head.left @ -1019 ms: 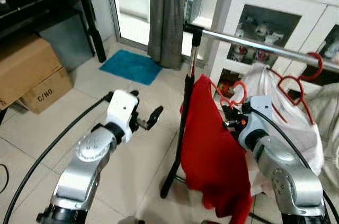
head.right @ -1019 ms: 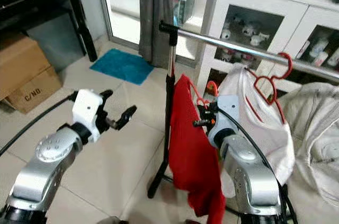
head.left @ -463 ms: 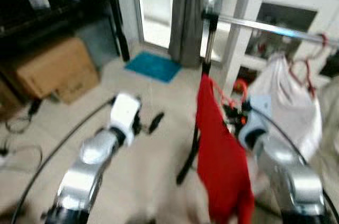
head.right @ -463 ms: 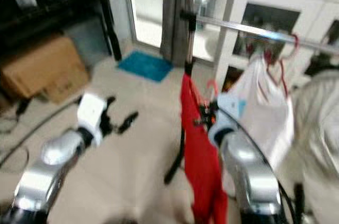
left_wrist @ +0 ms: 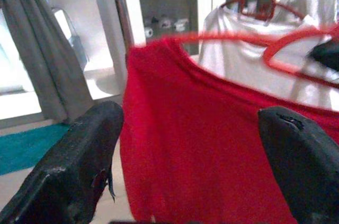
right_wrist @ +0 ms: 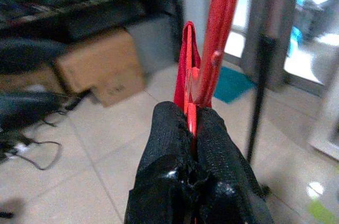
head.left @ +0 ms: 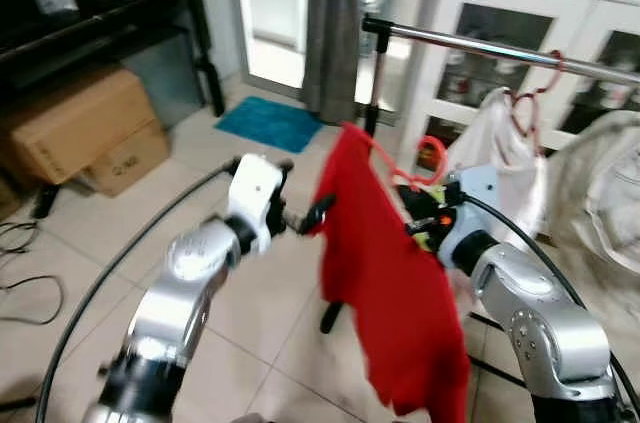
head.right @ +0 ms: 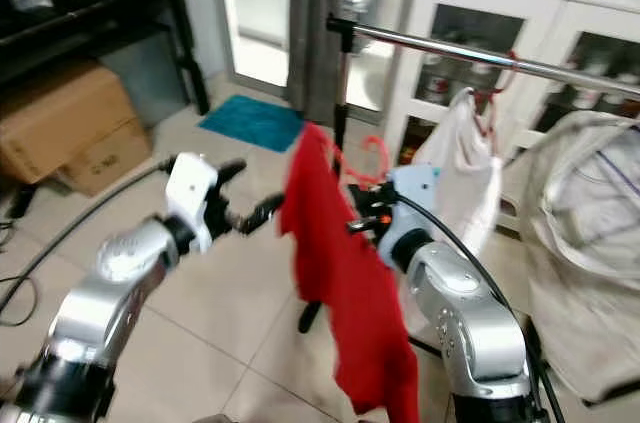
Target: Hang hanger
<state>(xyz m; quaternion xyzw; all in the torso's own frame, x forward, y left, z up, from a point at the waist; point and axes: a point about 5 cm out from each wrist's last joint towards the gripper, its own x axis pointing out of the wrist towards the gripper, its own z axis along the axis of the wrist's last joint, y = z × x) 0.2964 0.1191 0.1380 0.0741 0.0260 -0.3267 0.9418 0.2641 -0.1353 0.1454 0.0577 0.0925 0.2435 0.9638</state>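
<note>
Two hands up front: right hand (head.left: 418, 226) clamped on red hanger (head.left: 405, 175) w/ red shirt (head.left: 385, 273) draped on it, held below & in front of the metal rail (head.left: 470, 45). Left hand (head.left: 303, 220) spread wide, fingers (left_wrist: 74, 168) apart, just beside the shirt's edge, gripping nothing. Behind: white garment (head.left: 495, 148) on another red hanger (head.left: 530, 93) on rail, then white cabinet (head.left: 520, 13), grey curtain (head.left: 330, 28). Cardboard boxes (head.left: 75, 128) far left.

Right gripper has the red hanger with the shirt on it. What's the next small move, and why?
Probably lift the right gripper up toward the rail. It is shut on the red hanger, whose hook sits well below the rail, with the red shirt hanging down. The left gripper is open beside the shirt, gripping nothing.
</note>
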